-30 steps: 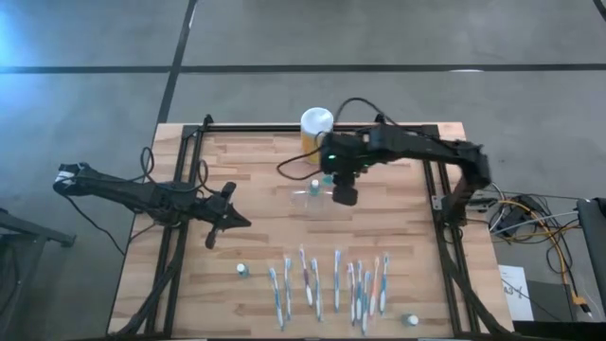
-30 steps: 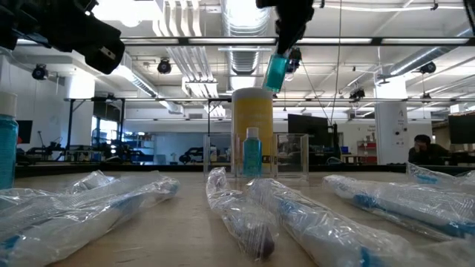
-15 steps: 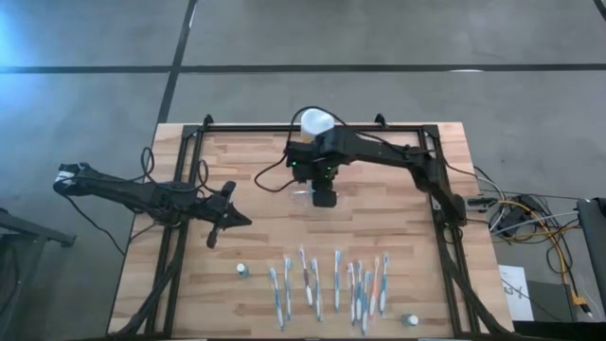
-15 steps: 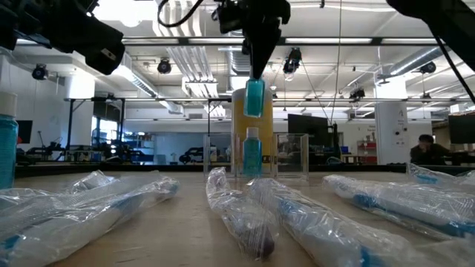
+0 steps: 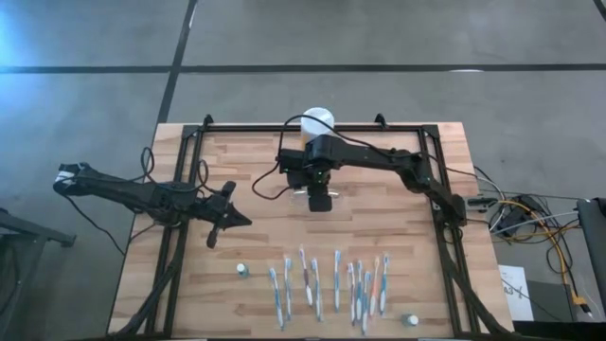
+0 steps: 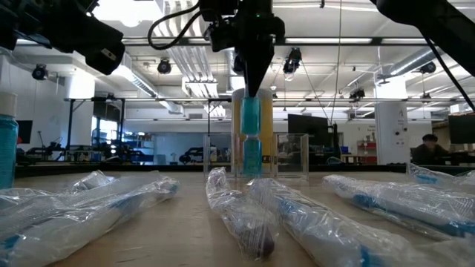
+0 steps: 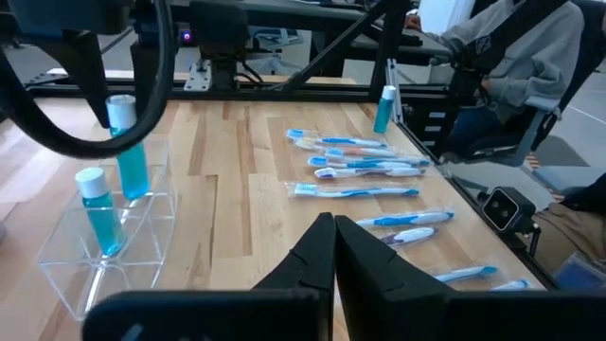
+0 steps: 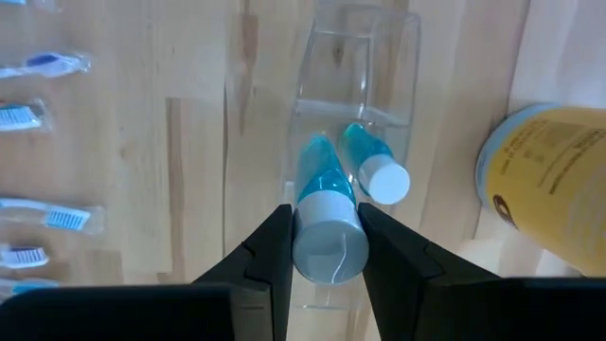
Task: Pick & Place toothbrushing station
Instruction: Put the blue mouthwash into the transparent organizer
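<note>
Right gripper (image 8: pixel 322 248) over clear toothbrushing station (image 8: pixel 355 123) (clamping blue bottle (image 8: pixel 322 213))

The table (image 5: pixel 256 237) is pale wood with visible grain and a matt finish, edged by a black metal frame (image 5: pixel 445 256). The holder (image 8: pixel 355 90) is clear, glossy hard plastic, and the bottle (image 8: pixel 327 213) is translucent blue plastic with a smooth white cap. The toothbrushes (image 6: pixel 297 215) lie in crinkled, shiny clear wrappers, and the jar (image 8: pixel 549 180) has a matt yellow label.

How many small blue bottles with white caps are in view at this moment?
4. One held by the right gripper above the clear holder, one standing in that holder, and two standing near the toothbrush row. Others may be hidden.
</note>
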`<state>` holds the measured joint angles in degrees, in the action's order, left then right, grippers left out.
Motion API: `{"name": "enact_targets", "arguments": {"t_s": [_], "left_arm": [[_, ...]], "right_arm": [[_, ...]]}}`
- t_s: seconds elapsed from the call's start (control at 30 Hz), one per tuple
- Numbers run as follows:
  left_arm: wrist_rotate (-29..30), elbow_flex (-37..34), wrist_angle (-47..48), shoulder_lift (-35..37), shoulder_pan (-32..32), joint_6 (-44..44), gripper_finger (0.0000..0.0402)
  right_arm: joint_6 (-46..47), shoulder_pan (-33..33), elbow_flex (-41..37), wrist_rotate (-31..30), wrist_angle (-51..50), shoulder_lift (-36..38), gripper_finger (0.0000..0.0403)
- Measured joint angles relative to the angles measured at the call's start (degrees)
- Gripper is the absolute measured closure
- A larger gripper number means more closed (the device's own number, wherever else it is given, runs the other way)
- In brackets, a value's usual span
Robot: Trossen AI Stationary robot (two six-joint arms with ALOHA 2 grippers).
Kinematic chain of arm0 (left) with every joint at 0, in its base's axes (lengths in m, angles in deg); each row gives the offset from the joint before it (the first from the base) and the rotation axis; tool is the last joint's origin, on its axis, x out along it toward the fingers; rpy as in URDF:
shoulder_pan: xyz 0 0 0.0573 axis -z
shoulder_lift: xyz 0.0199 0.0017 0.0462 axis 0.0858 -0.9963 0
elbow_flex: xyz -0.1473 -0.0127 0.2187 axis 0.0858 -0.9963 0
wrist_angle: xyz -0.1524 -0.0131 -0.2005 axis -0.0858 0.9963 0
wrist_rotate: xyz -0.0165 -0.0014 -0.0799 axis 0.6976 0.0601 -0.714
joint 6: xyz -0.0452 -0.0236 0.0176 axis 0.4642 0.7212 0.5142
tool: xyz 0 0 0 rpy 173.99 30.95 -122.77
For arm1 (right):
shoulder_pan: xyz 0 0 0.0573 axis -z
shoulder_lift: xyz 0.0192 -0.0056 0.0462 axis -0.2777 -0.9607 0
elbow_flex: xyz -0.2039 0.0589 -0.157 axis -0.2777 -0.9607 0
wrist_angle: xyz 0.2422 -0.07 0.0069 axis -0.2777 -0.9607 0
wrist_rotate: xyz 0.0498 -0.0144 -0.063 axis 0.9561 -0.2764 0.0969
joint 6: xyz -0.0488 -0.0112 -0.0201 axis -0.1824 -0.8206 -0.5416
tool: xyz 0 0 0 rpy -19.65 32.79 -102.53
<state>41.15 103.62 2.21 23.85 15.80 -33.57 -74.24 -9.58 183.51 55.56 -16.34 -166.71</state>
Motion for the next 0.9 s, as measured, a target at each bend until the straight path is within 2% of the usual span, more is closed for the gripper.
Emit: {"name": "enact_targets", "arguments": {"t_s": [0.9], "left_arm": [[0.0,0.0,0.4,0.0,0.0,0.1,0.0393]], "right_arm": [[-2.4,0.1,-0.5,0.0,2.9,-4.7,0.0309]]}}
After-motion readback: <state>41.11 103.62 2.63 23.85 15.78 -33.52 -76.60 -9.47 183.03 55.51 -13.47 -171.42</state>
